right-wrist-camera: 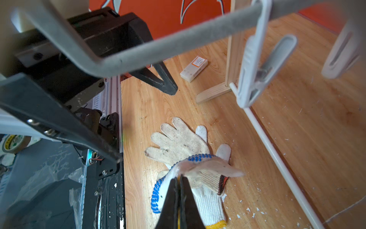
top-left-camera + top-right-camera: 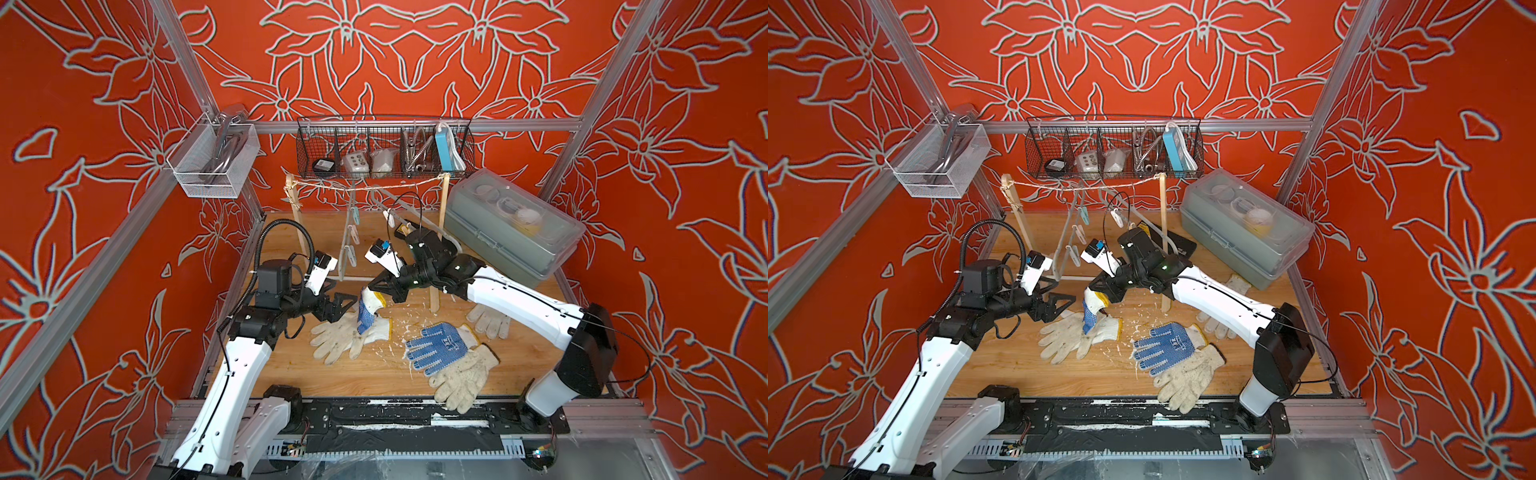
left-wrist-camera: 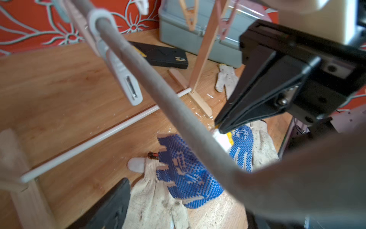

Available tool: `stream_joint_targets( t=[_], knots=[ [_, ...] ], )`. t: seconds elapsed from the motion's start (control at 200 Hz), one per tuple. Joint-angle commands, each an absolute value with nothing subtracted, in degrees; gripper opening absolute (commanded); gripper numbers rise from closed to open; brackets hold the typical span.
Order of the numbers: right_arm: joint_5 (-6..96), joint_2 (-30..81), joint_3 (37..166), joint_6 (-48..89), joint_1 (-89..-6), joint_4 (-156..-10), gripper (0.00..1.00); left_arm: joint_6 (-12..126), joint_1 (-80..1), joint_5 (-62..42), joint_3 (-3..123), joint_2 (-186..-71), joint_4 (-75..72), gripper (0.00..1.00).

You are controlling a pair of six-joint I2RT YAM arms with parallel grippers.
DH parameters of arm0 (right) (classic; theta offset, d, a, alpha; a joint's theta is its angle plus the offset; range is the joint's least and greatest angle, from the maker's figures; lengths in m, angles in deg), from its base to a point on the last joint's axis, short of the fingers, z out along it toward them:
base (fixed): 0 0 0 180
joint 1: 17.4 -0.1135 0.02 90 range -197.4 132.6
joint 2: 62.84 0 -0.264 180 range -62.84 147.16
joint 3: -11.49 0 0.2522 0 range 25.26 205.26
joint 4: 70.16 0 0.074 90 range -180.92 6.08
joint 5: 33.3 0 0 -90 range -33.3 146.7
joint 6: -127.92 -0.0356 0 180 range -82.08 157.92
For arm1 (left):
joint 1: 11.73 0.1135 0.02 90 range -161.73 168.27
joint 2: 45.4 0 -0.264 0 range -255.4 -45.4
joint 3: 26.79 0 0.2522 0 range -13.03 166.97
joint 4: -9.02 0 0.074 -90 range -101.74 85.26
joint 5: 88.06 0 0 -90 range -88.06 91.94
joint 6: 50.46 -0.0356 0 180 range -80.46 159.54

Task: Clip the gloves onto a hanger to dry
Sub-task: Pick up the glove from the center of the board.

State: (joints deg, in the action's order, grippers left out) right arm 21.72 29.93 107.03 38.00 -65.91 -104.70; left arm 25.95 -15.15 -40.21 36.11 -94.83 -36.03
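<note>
My right gripper (image 2: pixel 371 291) (image 1: pixel 180 179) is shut on the yellow-edged cuff of a blue-dotted glove (image 2: pixel 366 311) (image 2: pixel 1091 312) (image 1: pixel 200 168). The glove hangs tilted, its fingers trailing on two plain off-white gloves (image 2: pixel 340 337) (image 1: pixel 178 138) on the table. Just left of it my left gripper (image 2: pixel 345 309) (image 2: pixel 1065 309) stands open and holds nothing. A grey hanger (image 2: pixel 347 237) (image 3: pixel 158 85) (image 1: pixel 158 49) with white clips (image 3: pixel 126 83) (image 1: pixel 255 69) hangs from a string behind both grippers. Another blue-dotted glove (image 2: pixel 440 345) overlaps a plain glove (image 2: pixel 463 380) front right. One more plain glove (image 2: pixel 488 320) lies partly under the right arm.
The string spans two wooden posts (image 2: pixel 441 232) with a white rod (image 3: pixel 89 142) joining their feet. A grey plastic box (image 2: pixel 511 228) fills the back right. A black wire basket (image 2: pixel 386 149) and a white mesh basket (image 2: pixel 212 162) hang above. A small white box (image 1: pixel 194 68) lies on the table.
</note>
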Motion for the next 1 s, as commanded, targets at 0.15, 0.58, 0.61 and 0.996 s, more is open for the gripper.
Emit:
stream_joint_targets(
  t=[0.15,0.58,0.61,0.996],
  knots=[
    [18.6,29.0,112.4,42.8,-65.9,-110.1,0.00,22.2,-17.5,-48.2,35.7,-95.5,-33.9,0.80],
    [12.5,29.3,114.7,41.1,-66.0,-110.0,0.00,20.2,-18.8,-48.2,37.9,-99.2,-33.2,0.59],
    [12.6,29.3,114.7,41.0,-66.0,-109.9,0.00,20.2,-19.0,-48.1,38.1,-99.3,-33.0,0.56],
    [13.9,29.2,114.9,41.1,-66.0,-110.3,0.05,23.5,-19.2,-48.6,40.5,-100.7,-33.5,0.00]
  ],
)
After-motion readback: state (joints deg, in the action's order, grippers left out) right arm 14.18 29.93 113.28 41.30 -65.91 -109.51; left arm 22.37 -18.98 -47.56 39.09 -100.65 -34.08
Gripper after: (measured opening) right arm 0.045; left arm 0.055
